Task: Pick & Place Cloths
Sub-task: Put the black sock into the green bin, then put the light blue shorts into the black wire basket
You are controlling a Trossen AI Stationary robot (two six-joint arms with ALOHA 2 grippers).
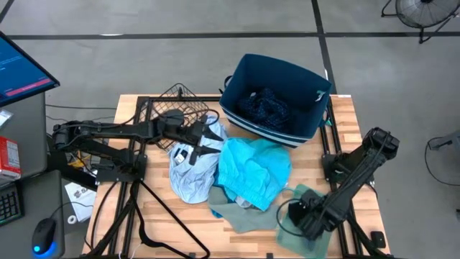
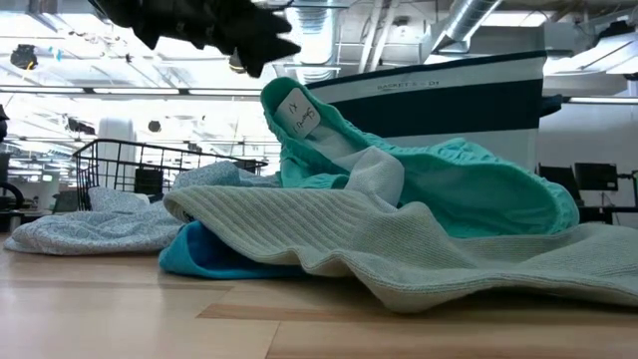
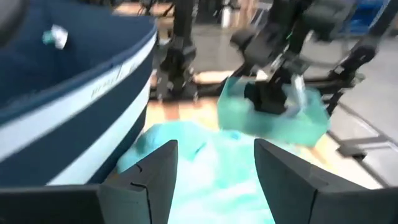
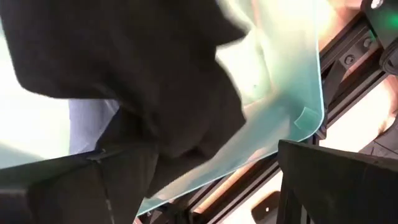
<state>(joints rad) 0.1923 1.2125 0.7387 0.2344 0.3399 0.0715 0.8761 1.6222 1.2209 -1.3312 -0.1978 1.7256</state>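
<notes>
My left gripper [image 1: 200, 134] [image 3: 214, 180] hangs open above the pale blue-white cloth [image 1: 188, 171] and the bright turquoise cloth [image 1: 251, 173], touching nothing. The turquoise cloth lies partly on a grey ribbed cloth [image 2: 399, 239] [image 1: 236, 217]. A dark navy patterned cloth [image 1: 264, 108] sits inside the navy bin [image 1: 302, 79]. My right gripper [image 1: 303, 216] [image 4: 199, 186] is open over the green tray [image 1: 293, 196] at the table's near right. A small black cloth [image 4: 155, 81] lies between its fingers over the tray. My right gripper comes at the small black cloth from above, with its open fingers [image 4: 336, 180] standing on either side of it. The cloth fills only the left part of the space between them over the green tray [image 4: 292, 106]. I cannot tell whether the fingers touch it.
A black wire basket [image 1: 180, 101] stands at the table's far left beside the bin. Black frame rails [image 1: 144, 180] run along the table's left and right sides. A desk with a monitor [image 1: 21, 72] and mouse stands left of the table. Bare wood [image 1: 180, 223] shows at the near edge.
</notes>
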